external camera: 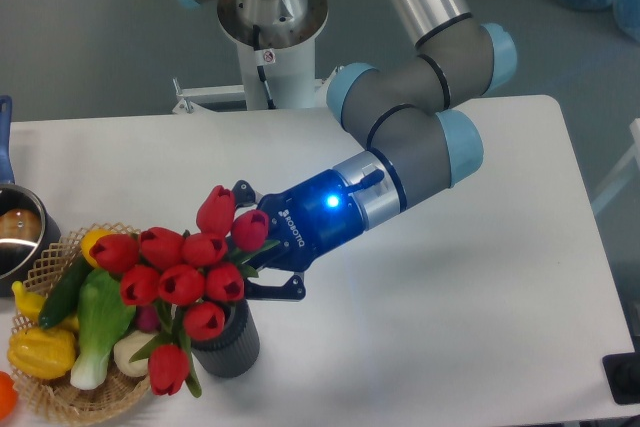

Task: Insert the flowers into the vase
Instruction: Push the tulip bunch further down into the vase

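Bunch of red tulips, the flowers (180, 272), above the vase (228, 345) near the table's front-left edge: stems and green leaves still outside the dark grey ribbed cylinder, heads fanned out above and to the left, much wider than the rim. One head drooping low beside the vase's left side, another raised highest at the top of the bunch. Vase upright on the white table (470, 297), just right of a wicker basket (60, 397). Gripper (258, 242) reaching in from the right at a slant, black fingers spread on either side of the upper right part of the bunch, one finger above near the top tulip, the other below just over the vase rim; contact with stems or leaves hidden by the blooms, so cannot tell whether jaws are parted or clamping anything. Blue light glowing on the wrist (330, 202) behind the gripper. Basket holding toy vegetables (75, 317): yellow, green and white pieces, some tulip heads overhanging them. Shiny metal pot (18, 232) with a blue handle at the left edge, partly cut off.
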Available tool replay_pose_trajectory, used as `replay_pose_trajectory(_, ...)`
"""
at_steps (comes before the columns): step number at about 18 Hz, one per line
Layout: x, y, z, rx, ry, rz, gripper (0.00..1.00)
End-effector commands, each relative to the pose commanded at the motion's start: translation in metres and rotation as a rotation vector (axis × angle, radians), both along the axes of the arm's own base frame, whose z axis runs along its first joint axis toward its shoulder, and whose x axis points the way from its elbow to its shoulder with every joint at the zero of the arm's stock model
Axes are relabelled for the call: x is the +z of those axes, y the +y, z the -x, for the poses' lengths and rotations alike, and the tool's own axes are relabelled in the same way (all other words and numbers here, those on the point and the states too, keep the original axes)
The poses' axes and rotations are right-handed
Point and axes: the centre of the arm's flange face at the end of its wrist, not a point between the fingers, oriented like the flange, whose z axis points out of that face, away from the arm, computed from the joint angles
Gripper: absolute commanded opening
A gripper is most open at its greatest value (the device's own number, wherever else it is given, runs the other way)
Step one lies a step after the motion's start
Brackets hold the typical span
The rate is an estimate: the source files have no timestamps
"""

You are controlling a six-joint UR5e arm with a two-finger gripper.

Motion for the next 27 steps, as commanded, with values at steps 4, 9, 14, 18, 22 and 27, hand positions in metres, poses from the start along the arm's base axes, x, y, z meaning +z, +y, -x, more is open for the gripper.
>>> replay_pose_trajectory(4, -0.016, 0.001, 0.002, 0.003, 0.011, 0.012, 0.0)
replay_pose_trajectory(9, -0.04, 0.004, 0.006, 0.011, 0.033, 0.057, 0.03)
replay_pose_trajectory(14, -0.074, -0.008, -0.005, 0.008, 0.065, 0.063, 0.04)
replay_pose_trajectory(18, -0.087, -0.014, -0.005, 0.01, 0.07, 0.068, 0.1)
replay_pose_trajectory(22, -0.096, -0.024, 0.002, 0.03, 0.071, 0.086, 0.41)
replay_pose_trajectory(27, -0.097, -0.037, 0.002, 0.046, 0.061, 0.093, 1.0)
